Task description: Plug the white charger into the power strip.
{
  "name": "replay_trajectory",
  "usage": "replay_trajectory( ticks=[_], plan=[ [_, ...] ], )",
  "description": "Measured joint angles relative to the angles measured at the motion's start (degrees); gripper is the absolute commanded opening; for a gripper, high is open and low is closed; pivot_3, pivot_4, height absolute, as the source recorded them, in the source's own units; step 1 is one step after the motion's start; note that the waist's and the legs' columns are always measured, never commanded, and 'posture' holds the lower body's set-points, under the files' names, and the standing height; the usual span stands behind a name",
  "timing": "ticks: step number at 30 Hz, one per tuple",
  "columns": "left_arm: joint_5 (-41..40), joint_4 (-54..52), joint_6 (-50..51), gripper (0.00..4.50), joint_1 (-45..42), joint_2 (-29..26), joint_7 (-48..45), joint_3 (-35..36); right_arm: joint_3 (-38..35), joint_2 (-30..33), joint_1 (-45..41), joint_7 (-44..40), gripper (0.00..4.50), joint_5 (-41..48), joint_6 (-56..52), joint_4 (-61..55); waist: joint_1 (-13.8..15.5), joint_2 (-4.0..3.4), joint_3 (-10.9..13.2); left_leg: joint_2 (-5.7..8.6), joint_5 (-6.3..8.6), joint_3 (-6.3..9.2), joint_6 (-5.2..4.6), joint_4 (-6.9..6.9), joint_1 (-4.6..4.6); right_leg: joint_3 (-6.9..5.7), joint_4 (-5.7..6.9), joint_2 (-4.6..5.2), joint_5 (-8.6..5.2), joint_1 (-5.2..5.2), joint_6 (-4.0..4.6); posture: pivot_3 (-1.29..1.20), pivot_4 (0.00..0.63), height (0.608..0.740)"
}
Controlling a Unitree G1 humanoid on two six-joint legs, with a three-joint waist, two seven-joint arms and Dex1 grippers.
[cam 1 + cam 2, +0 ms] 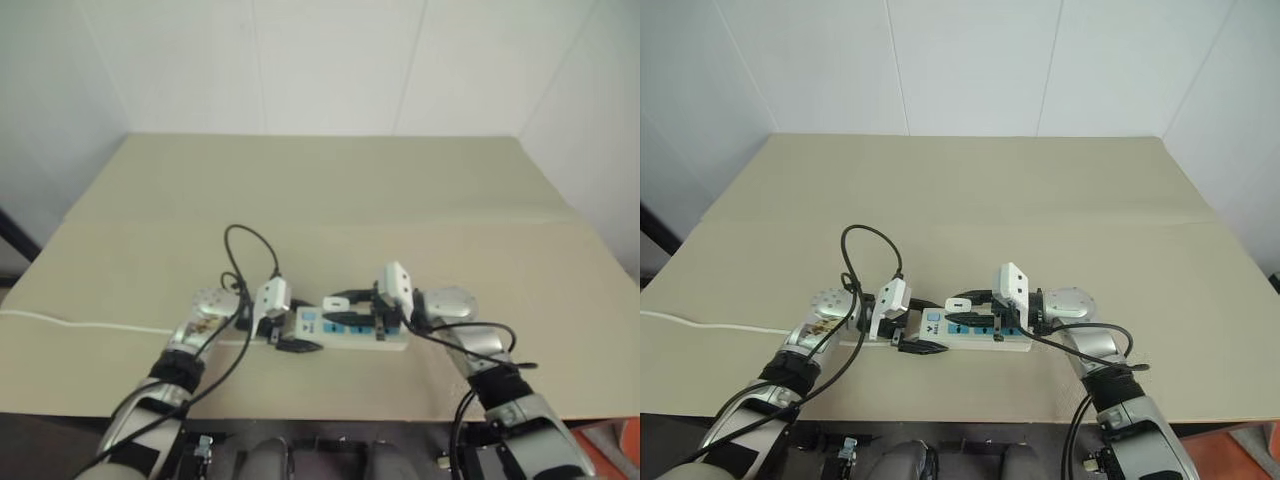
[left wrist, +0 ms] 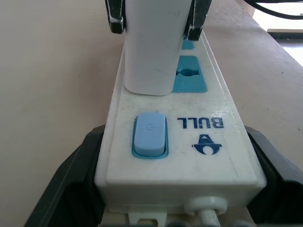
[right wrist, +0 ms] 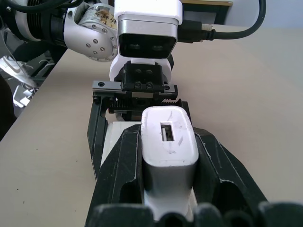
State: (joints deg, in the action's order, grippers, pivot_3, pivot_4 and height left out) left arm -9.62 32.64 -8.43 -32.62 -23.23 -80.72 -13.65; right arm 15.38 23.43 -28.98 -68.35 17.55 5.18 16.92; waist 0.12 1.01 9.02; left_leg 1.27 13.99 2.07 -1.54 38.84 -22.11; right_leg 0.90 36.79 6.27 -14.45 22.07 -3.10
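Observation:
The power strip [image 1: 350,330] lies on the tan table, its blue switch [image 2: 149,135] toward my left arm. My left gripper [image 1: 293,337] is shut on the strip's switch end, one black finger [image 2: 71,182] hugging each long side. The white charger [image 2: 147,47] stands upright on the strip over the socket beside the switch. Its base meets the strip's face and its prongs are hidden. My right gripper [image 3: 168,146] is shut on the charger [image 3: 165,137], with a finger [image 3: 123,165] on either side. A blue socket [image 2: 190,75] beyond the charger shows bare.
The strip's thin white cord [image 1: 80,325] runs off to the table's left edge. Black cables loop above my left wrist [image 1: 250,250]. The table's front edge [image 1: 330,415] lies close below the strip. Bare tabletop [image 1: 330,190] stretches behind, up to the white walls.

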Motion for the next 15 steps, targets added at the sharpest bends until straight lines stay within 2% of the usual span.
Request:
replay_trajectory(
  ticks=[15],
  plan=[
    [0.00, -0.19, 0.15, 3.32, 0.68, -0.39, 0.11, 0.45, 1.43, -0.31, -0.58, 0.18, 1.11, -0.36, -0.16, 0.91, -0.61, 0.01, -0.19, -0.08, 0.01, 0.00, 0.00, -0.06, 0.21, 0.02, -0.02, -0.04, 0.00, -0.15, 0.01, 0.00, 0.150, 0.740]
  ],
)
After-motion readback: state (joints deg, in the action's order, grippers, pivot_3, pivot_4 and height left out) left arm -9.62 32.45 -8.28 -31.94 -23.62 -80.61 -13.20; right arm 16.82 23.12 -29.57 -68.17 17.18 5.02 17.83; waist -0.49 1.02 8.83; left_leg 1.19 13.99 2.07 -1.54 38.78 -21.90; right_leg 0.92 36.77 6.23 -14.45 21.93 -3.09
